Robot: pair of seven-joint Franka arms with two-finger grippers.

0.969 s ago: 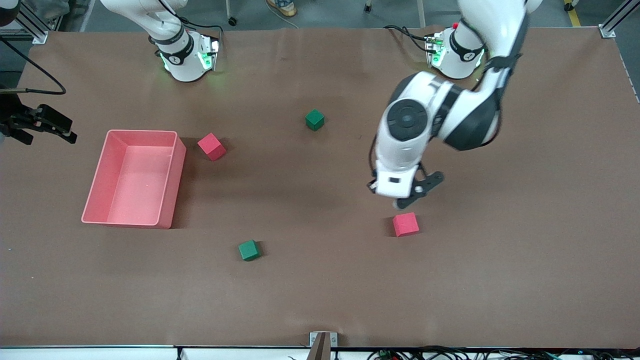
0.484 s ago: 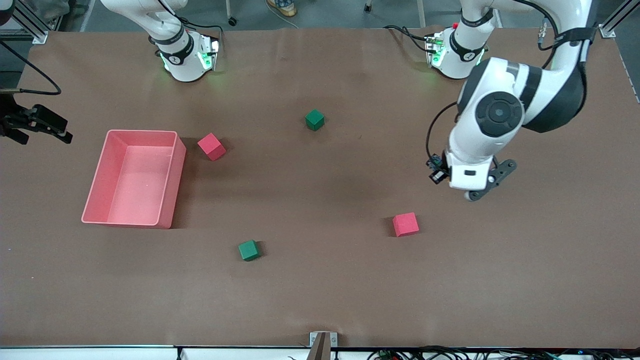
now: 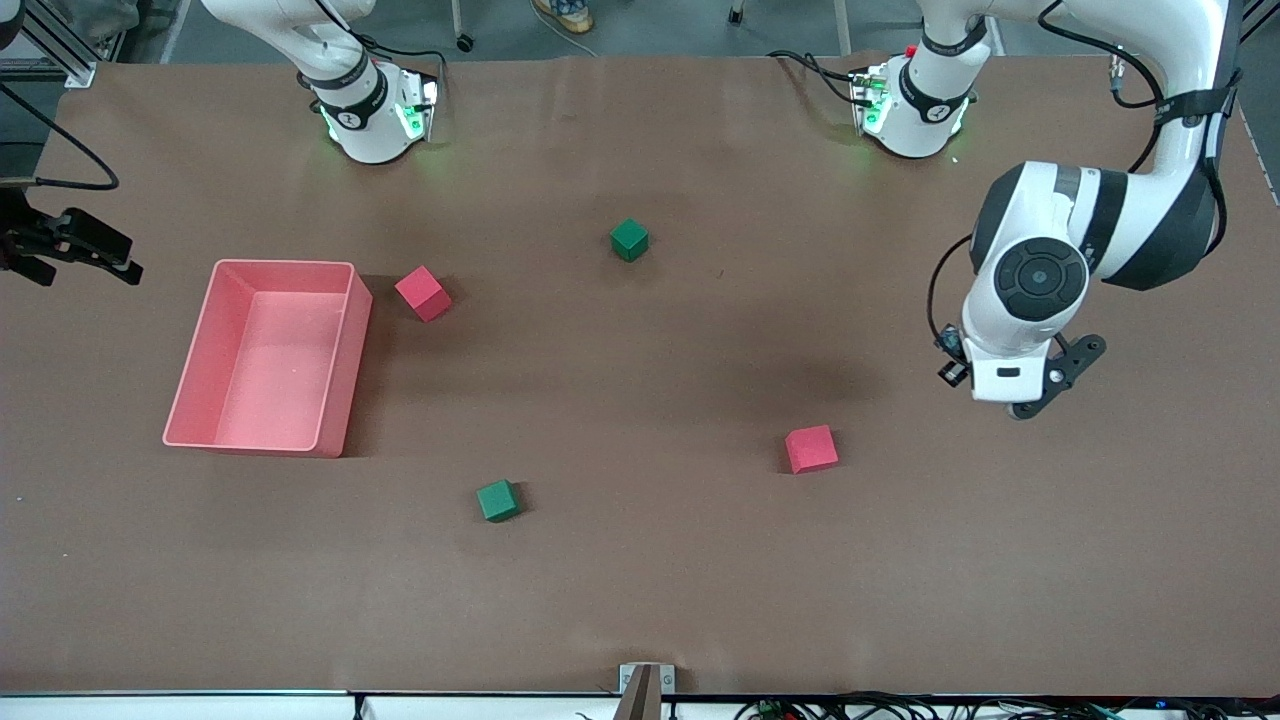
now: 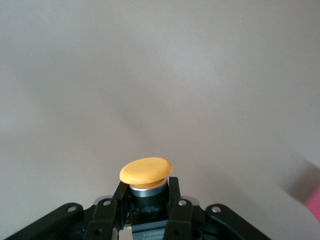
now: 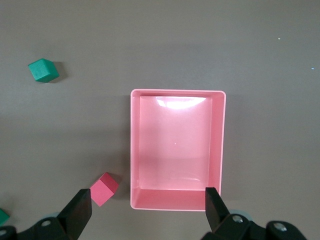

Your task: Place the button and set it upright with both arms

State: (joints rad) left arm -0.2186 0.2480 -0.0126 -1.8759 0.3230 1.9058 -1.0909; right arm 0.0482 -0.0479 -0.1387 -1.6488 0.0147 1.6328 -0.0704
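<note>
Swinging toward the frame's right, my left jaws (image 4: 145, 212) clench the button (image 4: 146, 172) for placing; right jaws (image 5: 147, 212) gape.

The button's (image 4: 146, 182) lower body is hidden between the left end effector's (image 4: 146, 210) fingers.

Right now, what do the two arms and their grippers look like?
Both arms are glossy white with black joint bands; the left arm has a round black-faced wrist and a thin black cable. The bases glow green. The left gripper and right gripper are black, with two fingers and silver screws.
</note>
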